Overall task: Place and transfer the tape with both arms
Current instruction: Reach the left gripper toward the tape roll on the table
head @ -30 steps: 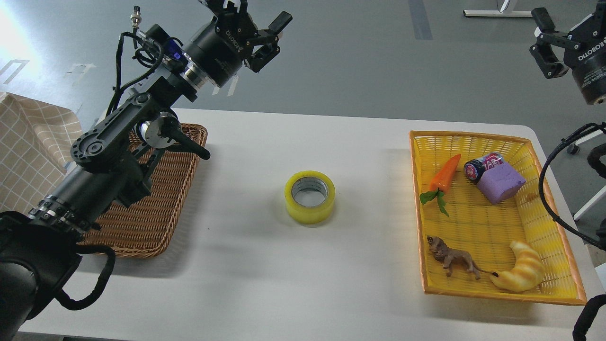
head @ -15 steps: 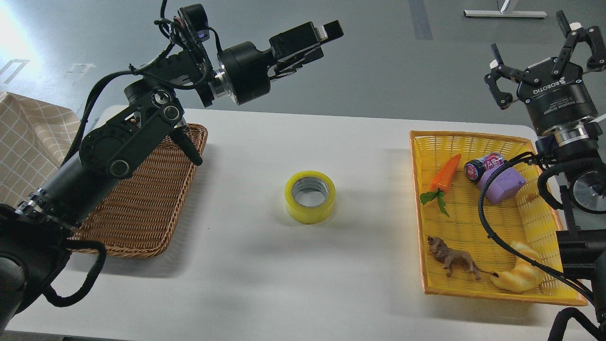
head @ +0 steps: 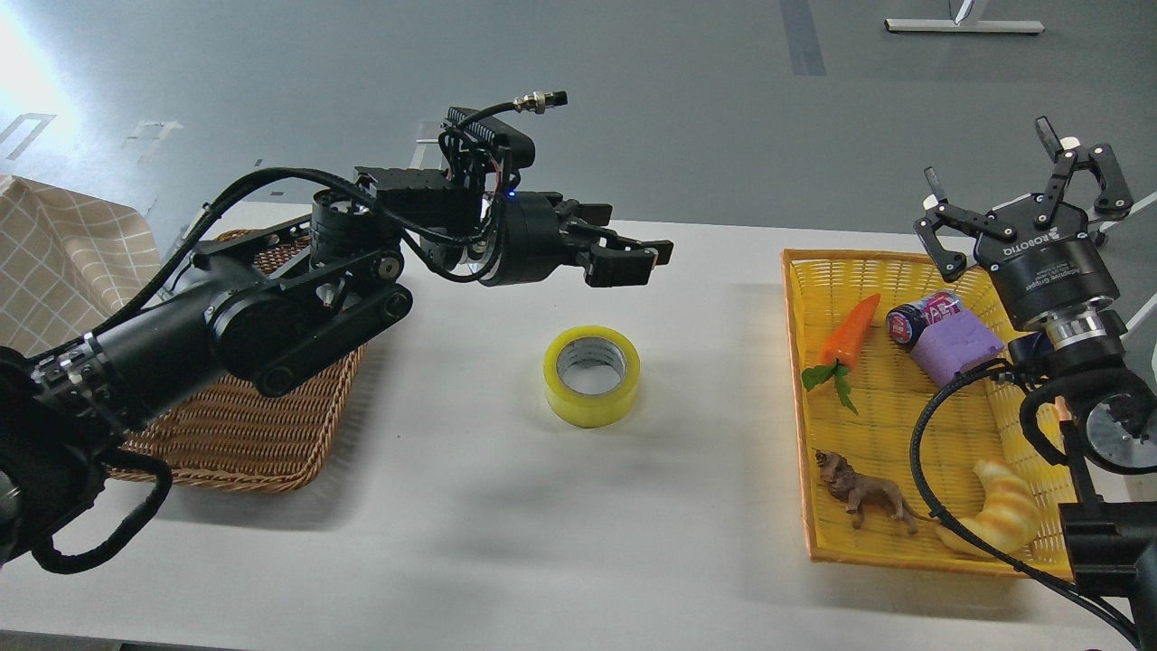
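Observation:
The tape (head: 592, 374), a yellow translucent roll with a grey-white core, lies flat in the middle of the white table (head: 506, 506). My left gripper (head: 637, 255) reaches in from the left, lying sideways above and just behind the tape, its fingers open and empty. My right gripper (head: 1026, 194) points upward at the right, above the far edge of the yellow basket (head: 818, 542), its fingers spread open and empty. Neither gripper touches the tape.
A brown wicker basket (head: 253, 434) sits at the left under my left arm. The yellow basket holds a carrot toy (head: 850, 337), a small can (head: 922, 316), a purple block (head: 958, 348), a lion figure (head: 863, 495) and a croissant toy (head: 994, 520).
My left gripper has swung down and right from high behind the table to well above the tape. My right gripper has come down and left toward the yellow basket. The tape has not moved.

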Tool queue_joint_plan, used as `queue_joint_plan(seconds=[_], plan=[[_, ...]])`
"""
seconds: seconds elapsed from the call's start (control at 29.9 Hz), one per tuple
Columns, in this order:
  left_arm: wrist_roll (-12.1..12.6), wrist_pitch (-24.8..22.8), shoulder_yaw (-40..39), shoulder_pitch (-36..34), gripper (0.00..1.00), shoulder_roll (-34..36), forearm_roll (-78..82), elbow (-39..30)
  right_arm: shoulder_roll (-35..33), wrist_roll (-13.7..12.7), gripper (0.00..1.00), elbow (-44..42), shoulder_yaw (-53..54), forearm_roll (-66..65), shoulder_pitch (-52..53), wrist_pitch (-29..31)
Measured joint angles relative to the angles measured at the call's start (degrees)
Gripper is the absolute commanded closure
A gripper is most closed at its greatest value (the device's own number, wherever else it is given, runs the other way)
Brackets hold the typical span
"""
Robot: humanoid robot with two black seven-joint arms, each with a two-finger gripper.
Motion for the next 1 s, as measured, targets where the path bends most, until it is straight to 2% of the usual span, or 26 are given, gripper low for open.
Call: queue_joint_plan(seconds=[0.17,0.23,0.57,0.74,1.0], plan=[[3.9,0.0,5.6,-1.2,0.02,-0.4,1.4,2.1,-0.3,0.1,0.02,0.0,0.5,0.0,-1.5,0.0],[4.5,0.0,7.3,-1.2,0.02,-0.6,1.4,3.2,-0.3,0.1,0.02,0.0,0.5,0.0,-1.7,0.0],[4.9,-0.1,11.0,-0.2,0.02,-1.2,1.4,6.2,-0.3,0.1,0.02,0.0,0.5,0.0,-2.0,0.0],[5.3,-0.1,11.9,0.5,0.08,-2.1,1.3,7.9,-0.3,0.2,0.02,0.1,0.5,0.0,-2.7,0.0],[6.1,0.1,12.8,0.8,0.08,-3.5,1.1,10.7,-0.3,0.2,0.02,0.1,0.5,0.0,-3.2,0.0]])
